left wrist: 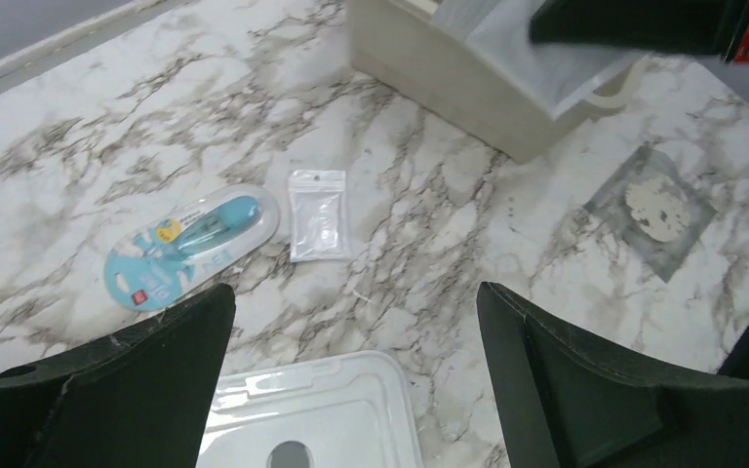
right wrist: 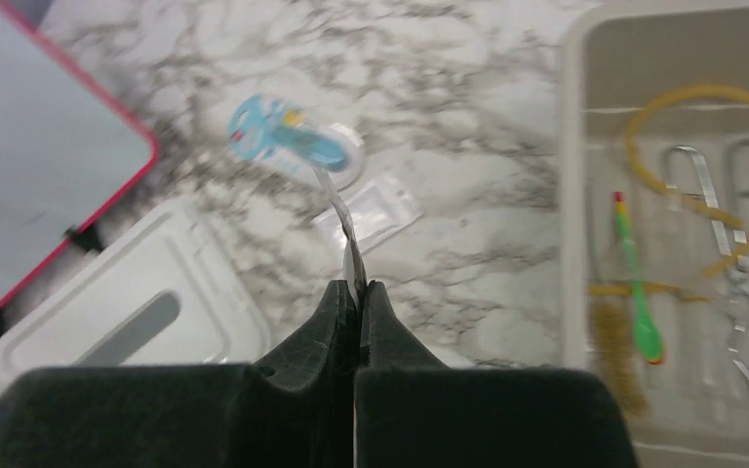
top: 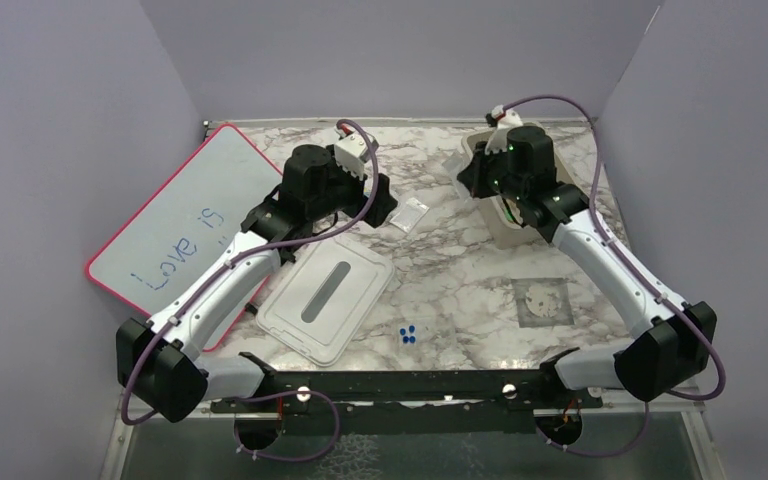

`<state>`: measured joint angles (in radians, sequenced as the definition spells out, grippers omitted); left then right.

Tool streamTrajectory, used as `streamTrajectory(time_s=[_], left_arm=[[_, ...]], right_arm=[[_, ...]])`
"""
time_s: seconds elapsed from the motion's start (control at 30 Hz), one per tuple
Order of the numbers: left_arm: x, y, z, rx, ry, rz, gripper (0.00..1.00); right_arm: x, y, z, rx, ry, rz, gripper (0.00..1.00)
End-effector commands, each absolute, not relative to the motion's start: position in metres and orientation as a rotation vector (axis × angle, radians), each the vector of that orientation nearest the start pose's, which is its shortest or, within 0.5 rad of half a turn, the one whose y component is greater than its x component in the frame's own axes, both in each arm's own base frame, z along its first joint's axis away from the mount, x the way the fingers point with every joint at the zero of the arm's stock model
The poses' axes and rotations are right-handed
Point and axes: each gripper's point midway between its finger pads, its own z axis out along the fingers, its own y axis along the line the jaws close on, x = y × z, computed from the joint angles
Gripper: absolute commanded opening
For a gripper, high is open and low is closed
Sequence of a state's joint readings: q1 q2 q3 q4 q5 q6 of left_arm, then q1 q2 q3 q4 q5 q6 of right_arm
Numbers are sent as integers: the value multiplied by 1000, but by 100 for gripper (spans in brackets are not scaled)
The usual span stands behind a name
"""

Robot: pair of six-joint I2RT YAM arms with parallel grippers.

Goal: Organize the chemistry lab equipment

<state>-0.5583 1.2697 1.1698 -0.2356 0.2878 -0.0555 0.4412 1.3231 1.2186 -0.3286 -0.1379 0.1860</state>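
Right wrist view: right gripper (right wrist: 356, 292) is clenched on the edge of a thin packet (right wrist: 347, 229). So slight a pinch may let it slip and miss the tray (right wrist: 573, 195). Left gripper (left wrist: 354, 292) hangs spread, empty.

From above, the right arm (top: 600, 250) covers most of the tray (top: 503, 233). The tiny blue dots (top: 408, 334) are too small to name. The left wrist view cuts off the lid (left wrist: 322, 409). The clear strip (right wrist: 343, 219) in the right gripper (right wrist: 358, 291) is too blurry to name.
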Motion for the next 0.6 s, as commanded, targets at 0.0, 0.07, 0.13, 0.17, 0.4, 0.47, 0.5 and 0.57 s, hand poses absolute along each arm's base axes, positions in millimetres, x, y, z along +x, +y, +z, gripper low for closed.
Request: streamTrajectory(time_s=[0.0,0.07,0.13,0.17,0.4,0.47,0.5,0.57], left_arm=[[322,-230,272,540,1885,-553,97],[318,-231,266,531,1892,-575,97],[315,-233,261,537,1899,-594,97],[314,-233,260,539,1900,-600,97],[313,-235,247,544,1913,-610,97],[313,-235,241,548,1926,-614,97],[312,-237,239,555,1929,-620,97],[310,-239,235,569,1939,-636,97]], right_arm=[[406,115,259,42,2055,108,1],[415,94,244,99,2097,42,1],[422,76,229,140,2138,-11,1],[424,68,222,158,2153,-35,1],[451,53,173,6,2229,-108,6],[457,62,156,-119,2273,-77,11],[459,62,151,-160,2291,-89,12],[465,56,139,-182,2326,-131,13]])
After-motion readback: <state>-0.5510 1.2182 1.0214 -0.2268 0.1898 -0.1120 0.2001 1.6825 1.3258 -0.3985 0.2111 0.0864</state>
